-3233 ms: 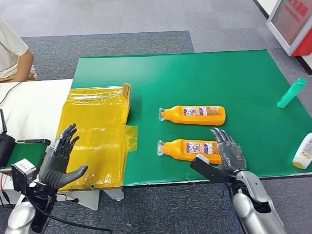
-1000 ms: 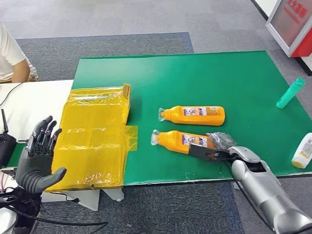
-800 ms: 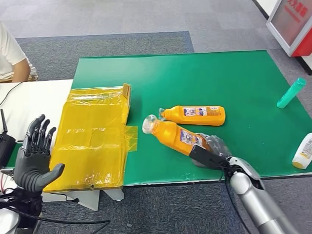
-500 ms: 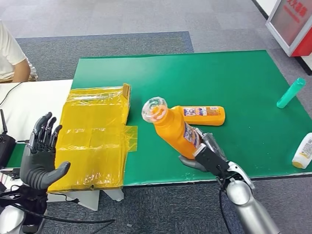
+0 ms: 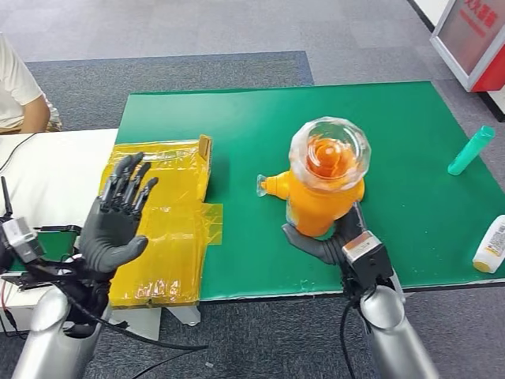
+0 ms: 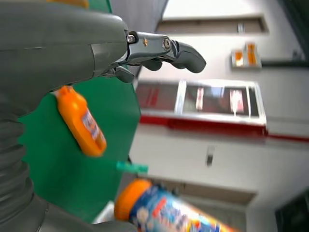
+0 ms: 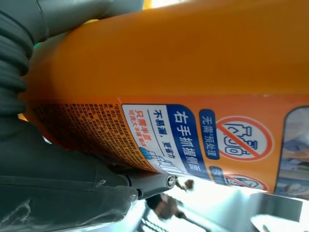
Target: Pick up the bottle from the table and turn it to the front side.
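Right robot hand [image 5: 334, 241] grips our orange bottle [image 5: 324, 185] low on its body, lifted above the green worktop [image 5: 387, 142] with cap toward us, while left robot hand [image 5: 116, 217] waits wide open; we judge the bottle stiff, slick, best held mid-body.

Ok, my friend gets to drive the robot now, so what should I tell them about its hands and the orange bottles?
Right hand: grips the lifted bottle near its base, clear cap pointing up at the head camera; its label shows in the right wrist view.
Left hand: holds nothing, fingers spread, raised over the yellow bag.
Second bottle: lies on the green mat, partly behind the lifted one.
Done: pickup.
Left: turn the bottle to its front side; I cannot tell if it faces front yet.
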Robot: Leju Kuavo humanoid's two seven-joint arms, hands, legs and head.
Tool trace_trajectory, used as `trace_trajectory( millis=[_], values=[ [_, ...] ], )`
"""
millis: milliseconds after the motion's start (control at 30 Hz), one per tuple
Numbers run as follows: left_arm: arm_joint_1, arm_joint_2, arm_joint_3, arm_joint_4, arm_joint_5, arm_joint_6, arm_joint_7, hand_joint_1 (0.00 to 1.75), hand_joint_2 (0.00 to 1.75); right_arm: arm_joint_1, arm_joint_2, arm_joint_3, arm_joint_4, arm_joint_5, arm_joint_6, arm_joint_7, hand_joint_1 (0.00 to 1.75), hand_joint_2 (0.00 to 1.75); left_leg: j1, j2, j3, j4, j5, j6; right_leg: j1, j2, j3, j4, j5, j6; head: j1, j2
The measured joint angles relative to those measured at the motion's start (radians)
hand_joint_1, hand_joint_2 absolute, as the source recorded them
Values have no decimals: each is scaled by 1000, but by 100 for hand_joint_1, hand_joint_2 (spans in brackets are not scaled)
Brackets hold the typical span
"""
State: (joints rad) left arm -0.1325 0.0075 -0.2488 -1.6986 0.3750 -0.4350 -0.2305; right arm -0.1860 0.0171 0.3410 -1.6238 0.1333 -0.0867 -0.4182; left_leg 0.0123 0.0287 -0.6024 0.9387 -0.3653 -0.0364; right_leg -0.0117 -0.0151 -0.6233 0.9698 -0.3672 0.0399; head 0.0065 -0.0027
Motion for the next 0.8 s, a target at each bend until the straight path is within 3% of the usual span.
trace_trajectory(
  millis=[267,500,700,800],
  values=[
    [-83,-22,-241,3,63,38,93,0,175,-74,19,133,36,185,-74,47,175,175,0,0,-1,0,0,0,0,0,-1,0,0,0,0,0],
    [-124,-27,-305,4,72,55,125,0,175,-112,25,198,74,237,-96,69,175,175,0,0,-2,0,0,0,0,0,-2,0,-1,-1,0,0],
    [-150,-33,-322,-10,-258,186,59,0,175,-125,25,239,91,316,-97,110,175,175,0,0,-2,0,0,0,0,0,-2,0,0,0,0,0],
    [-164,-39,-324,-32,-336,206,47,0,175,-125,24,260,95,334,-85,122,175,175,0,0,-2,0,0,0,0,0,-2,1,0,0,0,0]
  ],
)
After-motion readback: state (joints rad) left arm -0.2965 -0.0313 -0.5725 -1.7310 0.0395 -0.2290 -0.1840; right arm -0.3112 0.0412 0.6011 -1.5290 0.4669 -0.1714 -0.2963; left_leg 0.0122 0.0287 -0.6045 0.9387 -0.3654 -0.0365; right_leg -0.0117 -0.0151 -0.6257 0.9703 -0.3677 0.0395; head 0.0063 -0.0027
